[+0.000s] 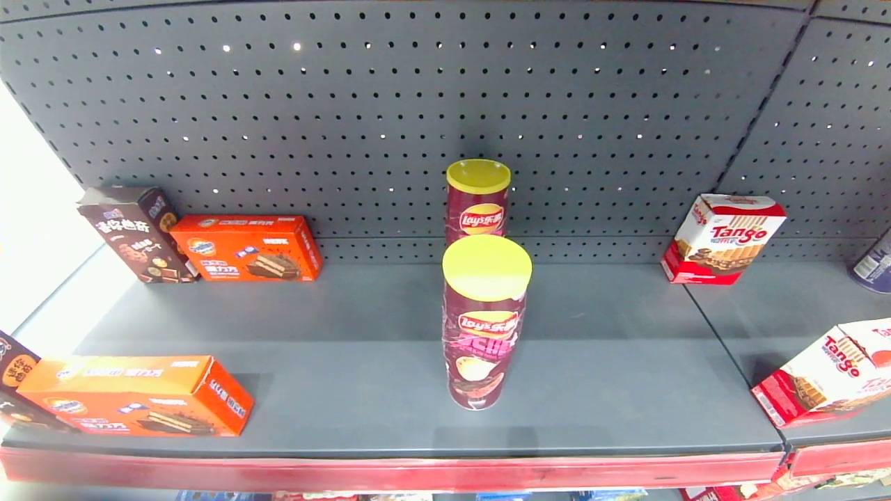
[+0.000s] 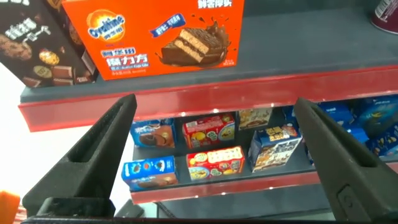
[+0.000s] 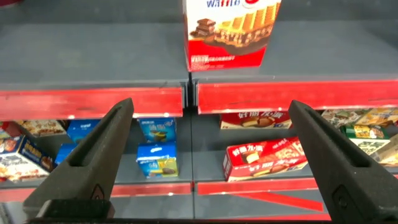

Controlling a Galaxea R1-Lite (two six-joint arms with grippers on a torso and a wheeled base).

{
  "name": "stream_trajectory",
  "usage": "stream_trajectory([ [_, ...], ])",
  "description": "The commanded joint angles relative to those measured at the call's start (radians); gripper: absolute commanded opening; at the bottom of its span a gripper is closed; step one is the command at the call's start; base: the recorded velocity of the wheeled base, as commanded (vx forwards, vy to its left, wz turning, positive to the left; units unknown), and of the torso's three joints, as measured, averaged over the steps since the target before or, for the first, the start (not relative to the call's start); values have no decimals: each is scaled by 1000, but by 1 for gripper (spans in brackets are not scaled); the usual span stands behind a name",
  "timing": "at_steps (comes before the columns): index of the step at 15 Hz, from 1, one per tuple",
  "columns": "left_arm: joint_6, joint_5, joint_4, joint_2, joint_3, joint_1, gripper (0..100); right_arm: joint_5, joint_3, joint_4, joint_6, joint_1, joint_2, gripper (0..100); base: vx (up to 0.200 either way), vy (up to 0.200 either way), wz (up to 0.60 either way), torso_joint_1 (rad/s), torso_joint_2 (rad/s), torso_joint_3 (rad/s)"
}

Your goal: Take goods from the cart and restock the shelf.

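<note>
Centre of the head view, on the grey shelf (image 1: 362, 362): front can (image 1: 485, 327) and rear can (image 1: 477, 202), both upright under yellow lids, one straight behind the other, apart. Upper left: brown box (image 1: 136, 233) just beside an orange box (image 1: 247, 247) against the back wall. Lower left: second orange box (image 1: 139, 396) near the red front edge (image 1: 390, 470). Right side: back wafer box (image 1: 724, 236) and front wafer box (image 1: 828, 379). Bare shelf on either side of the cans. Left hand (image 2: 214, 102) spread wide, holding nothing, facing the red edge; right hand (image 3: 210, 104) likewise wide and empty.
</note>
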State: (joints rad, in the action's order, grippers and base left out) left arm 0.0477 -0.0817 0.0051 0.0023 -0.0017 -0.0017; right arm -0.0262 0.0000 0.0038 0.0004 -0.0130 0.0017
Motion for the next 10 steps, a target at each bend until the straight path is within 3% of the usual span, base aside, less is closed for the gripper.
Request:
stream_trajectory([
  [1,0,0,-1,-1,0,0,100,0,0,-1,0,-1,0,100,0,0,0,0,0,0],
  [10,0,0,-1,-1,0,0,100,0,0,-1,0,1,0,100,0,0,0,0,0,0],
])
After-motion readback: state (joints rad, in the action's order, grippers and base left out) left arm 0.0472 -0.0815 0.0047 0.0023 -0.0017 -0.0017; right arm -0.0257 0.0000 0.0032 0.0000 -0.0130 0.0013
